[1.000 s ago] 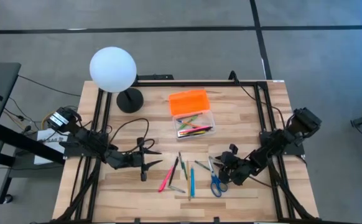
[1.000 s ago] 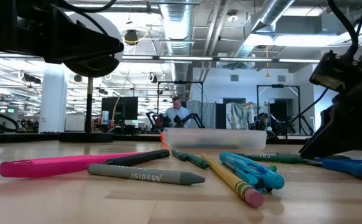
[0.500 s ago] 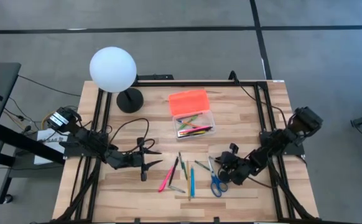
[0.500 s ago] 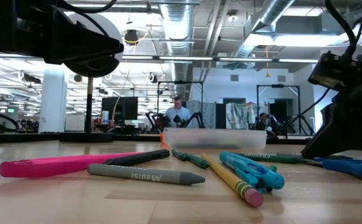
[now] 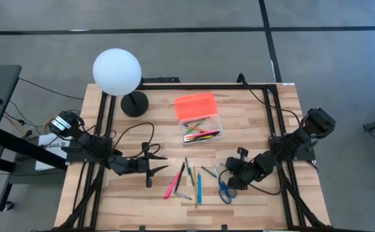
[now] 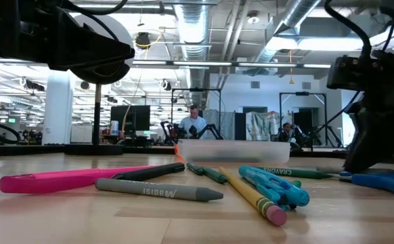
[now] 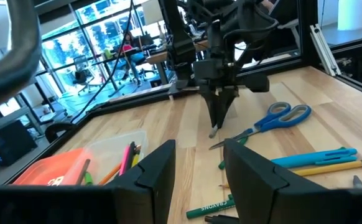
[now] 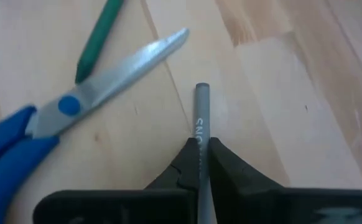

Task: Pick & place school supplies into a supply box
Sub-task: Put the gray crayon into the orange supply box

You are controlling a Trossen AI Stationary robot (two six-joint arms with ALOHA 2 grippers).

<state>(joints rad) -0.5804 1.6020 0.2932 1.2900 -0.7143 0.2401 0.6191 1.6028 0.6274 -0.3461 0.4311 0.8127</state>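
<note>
Loose school supplies lie on the wood table: a pink marker [image 5: 173, 183], a blue pen [image 5: 198, 187], a green crayon [image 7: 209, 207] and blue-handled scissors [image 5: 224, 191]. The clear supply box [image 5: 201, 129] holds several pens, and its orange lid [image 5: 195, 105] lies at its far side. My right gripper [image 5: 230, 180] is shut on a grey crayon [image 8: 201, 118] beside the scissors [image 8: 56, 118]. My left gripper [image 5: 150, 170] hovers open left of the pile and holds nothing. My right gripper pinches the grey crayon between its two fingertips [image 8: 221, 163]. The crayon runs along the fingers, and its free end [image 8: 202, 91] sticks out past them. The fingers point steeply down at the table [image 7: 218, 115]. Whether the crayon's tip [image 7: 213, 132] touches the wood, I cannot tell.
A white globe lamp [image 5: 116, 71] on a black base [image 5: 134, 103] stands at the far left. Black rails [image 5: 274, 109] run along the table's left, right and far sides. Bare wood lies right of the box.
My right arm has shifted a little toward the table's right by the scissors. The loose pens, the scissors and the box lie as before.
</note>
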